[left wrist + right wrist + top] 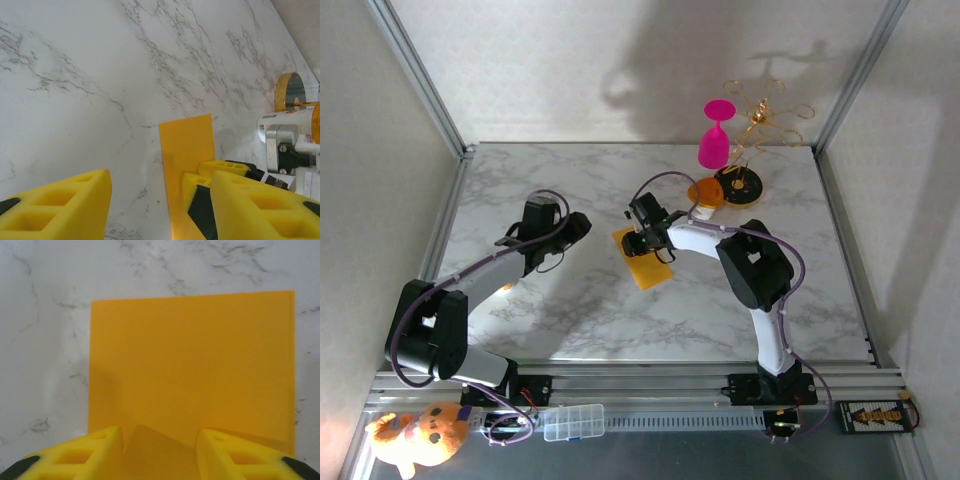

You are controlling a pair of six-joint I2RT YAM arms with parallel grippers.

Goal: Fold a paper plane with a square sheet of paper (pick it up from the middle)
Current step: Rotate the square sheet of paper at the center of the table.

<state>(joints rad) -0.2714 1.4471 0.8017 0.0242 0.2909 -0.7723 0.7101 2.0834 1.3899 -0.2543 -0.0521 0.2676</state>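
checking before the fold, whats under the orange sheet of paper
The sheet of paper lies on the marble table, which shows past three edges. The surface directly beneath is covered.

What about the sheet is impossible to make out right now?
Top view: the right tool covers the middle of the square sheet of paper; creases are too small to tell.
Right wrist view: its near edge is cut off by the frame bottom and the fingers.
Left wrist view: yellow fingers hide its near part.
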